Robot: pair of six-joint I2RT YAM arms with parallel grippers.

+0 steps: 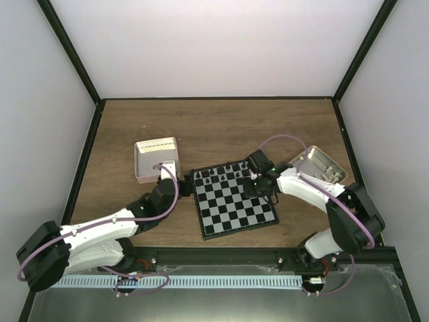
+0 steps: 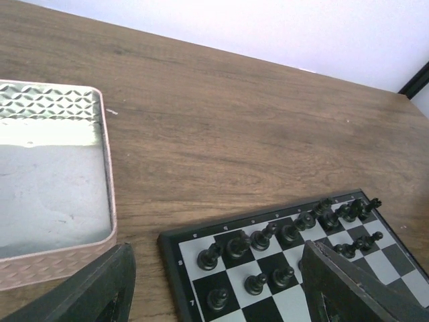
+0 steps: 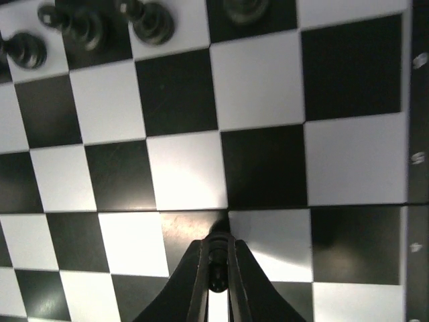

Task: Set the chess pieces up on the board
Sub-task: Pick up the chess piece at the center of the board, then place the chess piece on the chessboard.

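The board (image 1: 234, 204) lies at the table's middle, with black chess pieces (image 1: 221, 173) standing in two rows along its far edge. My right gripper (image 1: 258, 184) hangs over the board's far right part. In the right wrist view its jaws (image 3: 218, 251) are shut on a small black chess piece (image 3: 218, 263), held just above the checks (image 3: 181, 174); other black pieces (image 3: 151, 23) stand farther off. My left gripper (image 1: 169, 181) is at the board's far left corner. It is open (image 2: 214, 295), nothing between its fingers (image 2: 100, 288), with black pieces (image 2: 261, 238) and the board's border (image 2: 175, 268) below.
A pink-rimmed tray (image 1: 137, 164) stands left of the board, its rim (image 2: 107, 188) next to my left finger. A tan tin (image 1: 315, 155) holding pale pieces (image 1: 328, 173) sits to the board's right. Dark frame posts and white walls enclose the table.
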